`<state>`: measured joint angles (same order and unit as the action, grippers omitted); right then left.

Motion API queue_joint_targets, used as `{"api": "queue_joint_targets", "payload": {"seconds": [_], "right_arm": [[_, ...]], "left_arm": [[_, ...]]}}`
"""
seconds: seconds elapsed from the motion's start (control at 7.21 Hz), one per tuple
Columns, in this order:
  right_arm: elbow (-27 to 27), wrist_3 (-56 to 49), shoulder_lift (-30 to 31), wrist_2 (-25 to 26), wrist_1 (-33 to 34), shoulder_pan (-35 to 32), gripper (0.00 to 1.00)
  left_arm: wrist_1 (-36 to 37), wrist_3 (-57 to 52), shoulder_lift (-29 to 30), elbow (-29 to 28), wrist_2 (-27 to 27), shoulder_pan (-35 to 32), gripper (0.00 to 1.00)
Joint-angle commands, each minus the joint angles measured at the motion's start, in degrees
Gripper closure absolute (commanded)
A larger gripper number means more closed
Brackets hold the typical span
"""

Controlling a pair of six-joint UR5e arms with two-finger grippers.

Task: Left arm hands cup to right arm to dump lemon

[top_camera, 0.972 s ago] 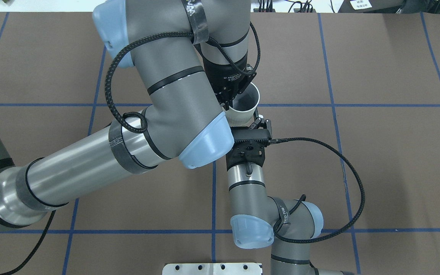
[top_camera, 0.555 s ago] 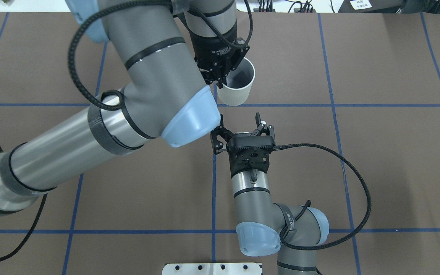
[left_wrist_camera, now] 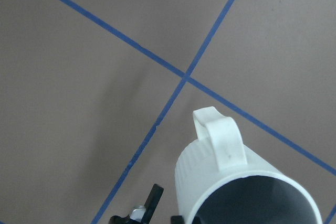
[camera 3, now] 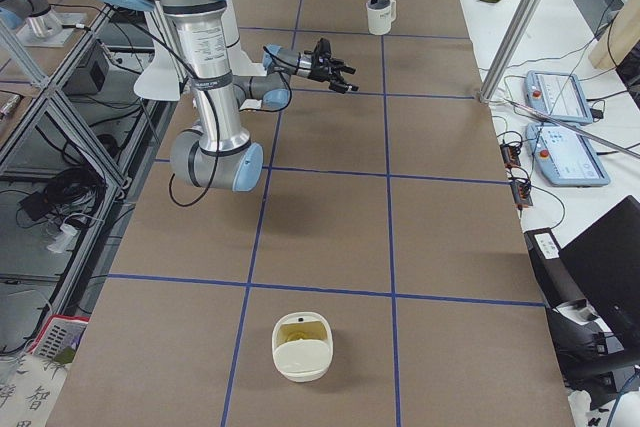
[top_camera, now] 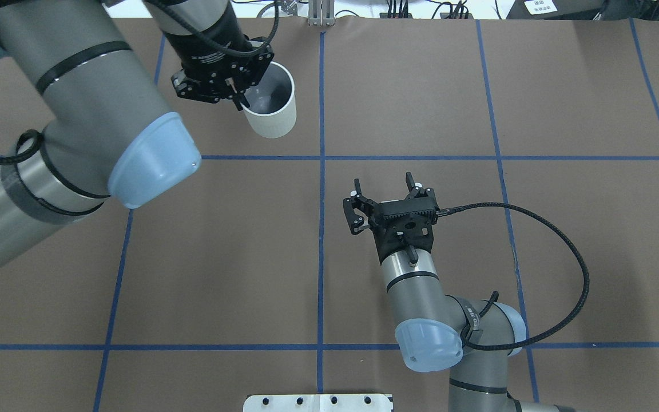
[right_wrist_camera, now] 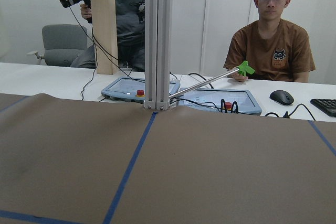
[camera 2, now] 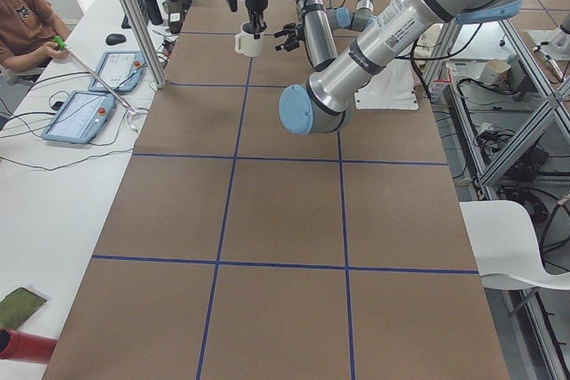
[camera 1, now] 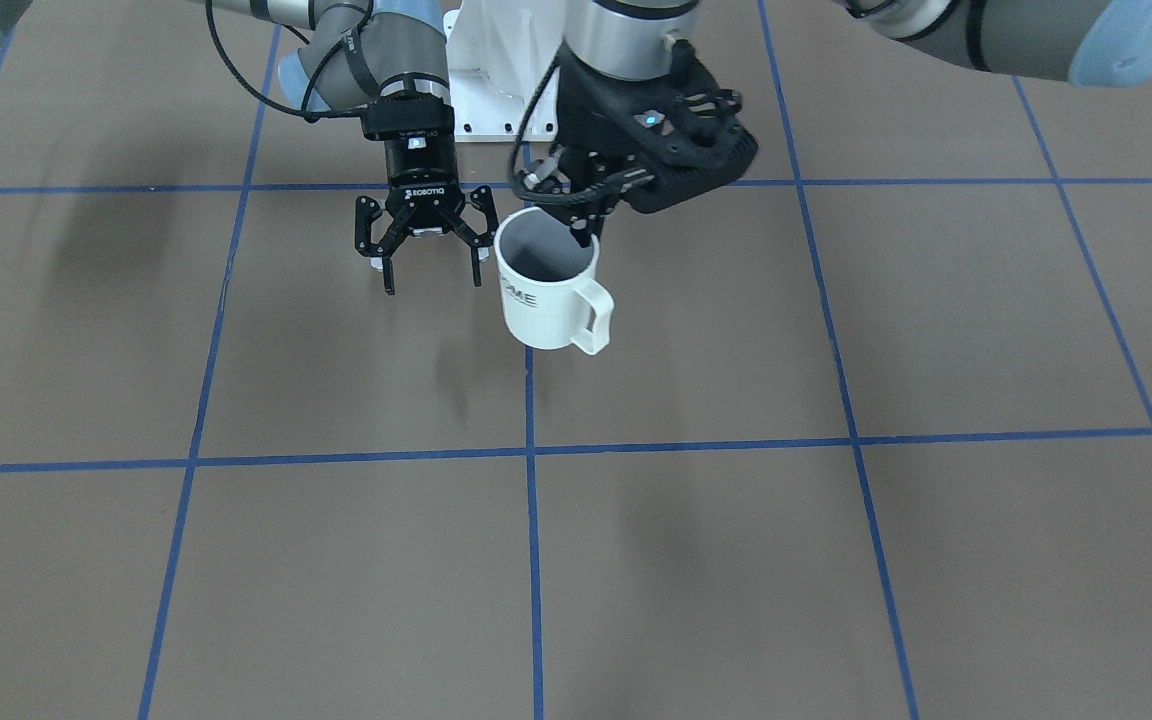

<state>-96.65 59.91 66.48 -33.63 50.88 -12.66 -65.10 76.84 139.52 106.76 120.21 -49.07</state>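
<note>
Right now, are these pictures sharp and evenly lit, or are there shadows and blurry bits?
Front-facing view: even, soft light; the mug is sharp and casts only a faint blurred shadow on the table. Overhead view: the left arm looms large near the lens. Left wrist view: the mug is cropped by the bottom edge and slightly soft.

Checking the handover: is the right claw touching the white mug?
Apart. The overhead view shows bare table between the open right claw and the white mug.
</note>
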Motion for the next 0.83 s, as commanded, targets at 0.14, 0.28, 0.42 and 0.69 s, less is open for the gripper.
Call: {"api": "queue_joint_targets", "payload": {"seconds": [0.14,0.28,0.42,0.69], "right_arm": [[-0.29,-1.89,5.75,-22.87,-0.69,-12.25,0.0],[-0.12,-2.6,7.77,-35.15,-0.26,-18.83,0.0],[-0.29,-6.0,9.53,-45.89,-0.16,-25.77,0.0],[-0.3,-11.03,12.96,-61.65,1.06,-35.1,0.0]], "left_arm": [[-3.08,-21.39,-19.31,7.39,0.11,-4.08,1.0],[-7.54,-25.03,-25.03,8.01,0.19,-5.67,1.0],[-12.55,-29.16,-30.31,7.67,0.72,-7.69,1.0],[-16.28,-41.44,-40.42,7.23,5.2,-11.04,1.0]]}}
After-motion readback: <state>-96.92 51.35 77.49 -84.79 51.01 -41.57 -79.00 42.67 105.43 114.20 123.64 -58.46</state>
